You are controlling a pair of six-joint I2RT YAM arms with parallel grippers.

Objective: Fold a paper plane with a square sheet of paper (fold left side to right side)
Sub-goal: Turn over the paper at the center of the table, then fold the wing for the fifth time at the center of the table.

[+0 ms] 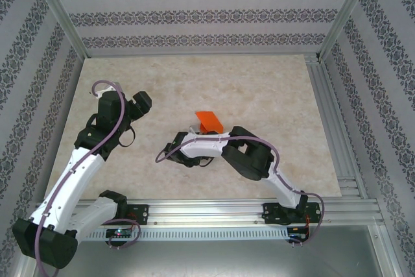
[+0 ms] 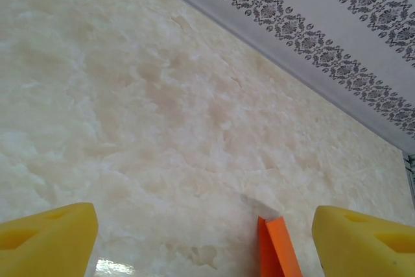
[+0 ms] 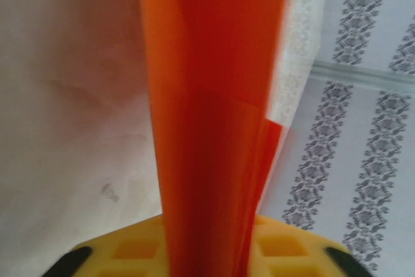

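Orange paper plane (image 1: 209,120), already a narrow creased wedge, stands near the middle of the surface (image 1: 272,95) between right fingers (image 3: 285,248), grip or slack I cannot tell; left fingers (image 2: 45,235) gape empty at its 9 o'clock; folding looks nearly done.

The orange paper (image 3: 214,128) looks thin and smooth, the marble-patterned tabletop (image 2: 130,95) slightly glossy, the yellow fingers (image 2: 45,235) matt plastic, the frame rails (image 1: 220,212) at lower centre brushed metal.

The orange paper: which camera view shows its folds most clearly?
The right wrist view: the orange paper is close there, with overlapping layers and their edges visible. The top view gives a small, distant orange patch; the left wrist view, a narrow sliver at the bottom edge.
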